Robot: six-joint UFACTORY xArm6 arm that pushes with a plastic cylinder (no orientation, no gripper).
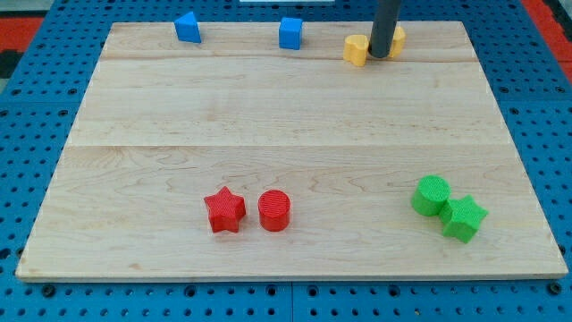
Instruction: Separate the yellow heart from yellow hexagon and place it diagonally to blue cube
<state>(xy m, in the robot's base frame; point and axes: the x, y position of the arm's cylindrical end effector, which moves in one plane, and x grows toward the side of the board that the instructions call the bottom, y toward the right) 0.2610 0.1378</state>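
Note:
The yellow heart (357,50) lies near the view's top edge of the wooden board (286,134), right of centre. The yellow hexagon (397,38) sits just to its right, mostly hidden behind my rod. My tip (379,55) stands between the two yellow blocks, touching or almost touching both. The blue cube (290,33) sits to the left of the heart, apart from it, along the top edge.
A second blue block (187,28) of a triangular shape lies at the top left. A red star (224,210) and a red cylinder (274,210) stand at the bottom centre. A green cylinder (432,195) and a green star (464,218) touch at the bottom right.

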